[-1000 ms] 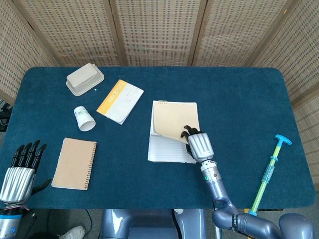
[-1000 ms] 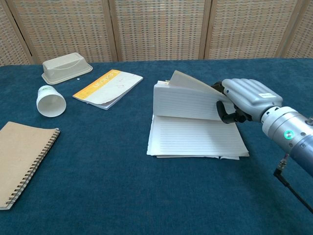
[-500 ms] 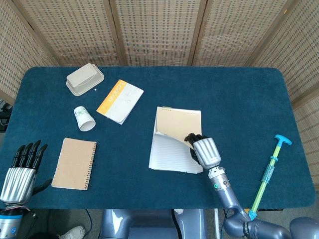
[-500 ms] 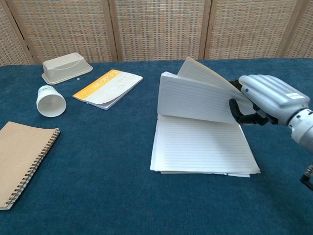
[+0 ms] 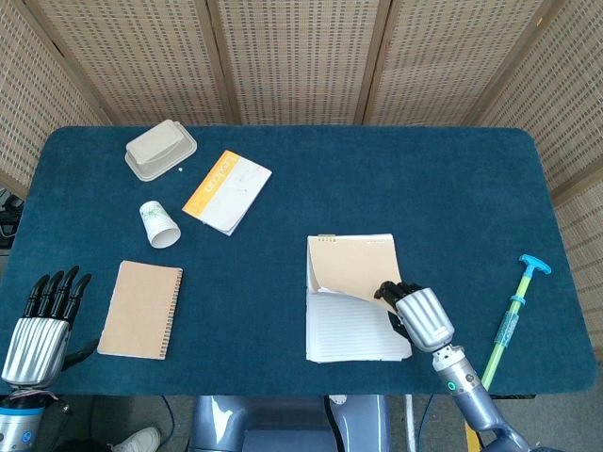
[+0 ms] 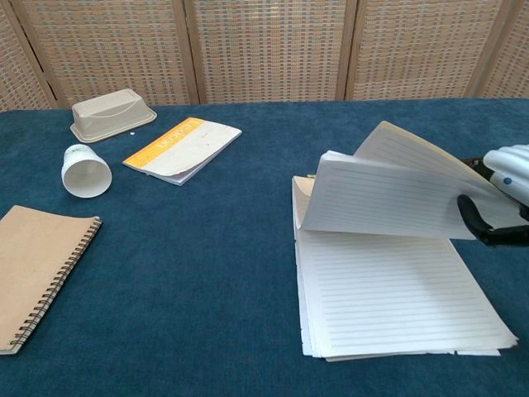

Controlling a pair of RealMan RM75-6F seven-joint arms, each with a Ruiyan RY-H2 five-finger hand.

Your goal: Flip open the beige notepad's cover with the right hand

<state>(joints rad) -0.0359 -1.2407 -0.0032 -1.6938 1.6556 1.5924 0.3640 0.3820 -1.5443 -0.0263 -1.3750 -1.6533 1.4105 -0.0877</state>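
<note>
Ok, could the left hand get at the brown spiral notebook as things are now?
Probably yes: the left hand is open beside the brown spiral notebook, with only bare table between them.

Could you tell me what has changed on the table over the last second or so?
The right hand, still gripping the lifted cover and top sheets, pulled back toward the robot and rightward, dragging the whole beige notepad with it across the table. The left hand, brown spiral notebook, paper cup, orange booklet and tray stayed put.
</note>
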